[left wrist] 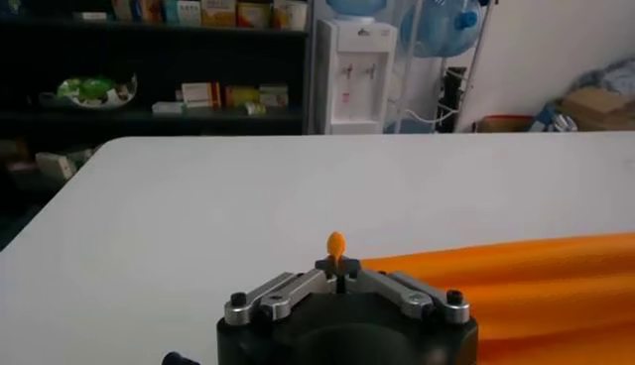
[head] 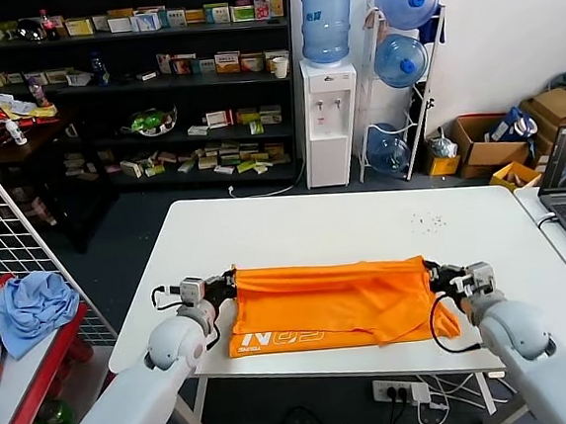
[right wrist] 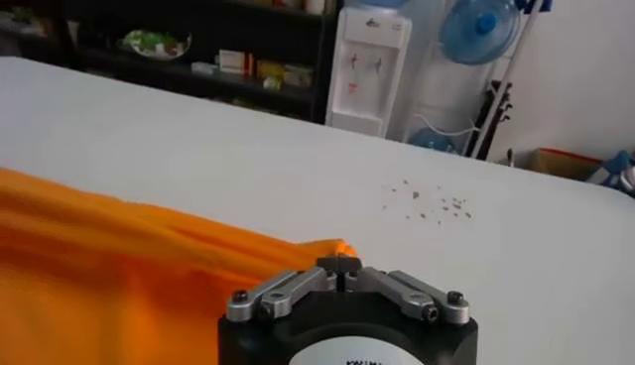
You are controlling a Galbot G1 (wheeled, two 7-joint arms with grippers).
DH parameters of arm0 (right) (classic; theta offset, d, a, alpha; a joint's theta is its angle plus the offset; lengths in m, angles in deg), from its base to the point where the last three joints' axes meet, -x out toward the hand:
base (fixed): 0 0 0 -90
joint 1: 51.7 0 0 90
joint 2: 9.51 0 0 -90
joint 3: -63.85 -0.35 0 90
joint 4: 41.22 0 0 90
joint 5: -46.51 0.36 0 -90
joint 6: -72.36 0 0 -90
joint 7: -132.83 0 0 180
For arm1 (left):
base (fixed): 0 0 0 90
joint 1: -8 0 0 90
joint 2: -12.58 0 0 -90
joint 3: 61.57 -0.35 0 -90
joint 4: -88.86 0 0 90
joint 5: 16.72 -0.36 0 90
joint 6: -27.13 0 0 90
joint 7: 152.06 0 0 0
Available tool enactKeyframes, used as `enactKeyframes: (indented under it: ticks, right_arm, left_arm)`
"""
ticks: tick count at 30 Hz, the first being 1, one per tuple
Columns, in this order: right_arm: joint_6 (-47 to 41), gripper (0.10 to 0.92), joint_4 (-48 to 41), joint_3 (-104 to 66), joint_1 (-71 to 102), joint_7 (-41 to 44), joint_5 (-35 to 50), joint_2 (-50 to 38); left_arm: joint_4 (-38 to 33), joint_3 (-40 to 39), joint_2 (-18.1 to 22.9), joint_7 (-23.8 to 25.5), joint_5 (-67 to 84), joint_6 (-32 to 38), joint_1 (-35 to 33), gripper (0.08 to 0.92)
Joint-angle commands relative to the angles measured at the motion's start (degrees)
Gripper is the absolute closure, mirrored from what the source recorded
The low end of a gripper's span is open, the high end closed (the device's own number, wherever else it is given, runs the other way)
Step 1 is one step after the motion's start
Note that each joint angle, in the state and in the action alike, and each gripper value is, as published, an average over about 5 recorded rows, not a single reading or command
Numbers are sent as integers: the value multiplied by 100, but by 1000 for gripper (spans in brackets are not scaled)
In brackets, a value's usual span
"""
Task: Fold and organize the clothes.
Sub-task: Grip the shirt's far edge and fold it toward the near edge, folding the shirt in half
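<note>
You had the orange T-shirt (head: 335,302) lying across the near half of the white table (head: 363,215), its lettered hem (head: 274,340) nearest you and a raised fold running left to right along its far edge. Your left gripper (head: 225,285) was clamped shut on the left end of that fold; in its wrist view a small nub of orange cloth (left wrist: 336,243) stuck up between the closed fingers. Your right gripper (head: 435,276) was shut on the right end, though there the held cloth itself was hidden. This looked like a lengthwise fold in hand. Next, you would need to release both ends. Beyond the shirt the table ran toward the water dispenser (head: 331,123).
</note>
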Motion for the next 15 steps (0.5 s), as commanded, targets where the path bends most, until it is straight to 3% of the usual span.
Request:
enactKeyframes:
  ticks: [1,10,15]
  right_arm:
    - [-305,900,1066,-215,1312,-238,-238,-257]
    - [-514,900,852,-159,1286,-244,-305,-149]
    - [-508,826,869,-161,1183,-355,-280,-141]
  left_arm:
    - [-1249,177,-305,-139,17,-41,-1296,907]
    - [-1312,331,-133,-125,-238,4,-1797,903]
    - [-1382,490,-82,-99,-288,49,-1823,798]
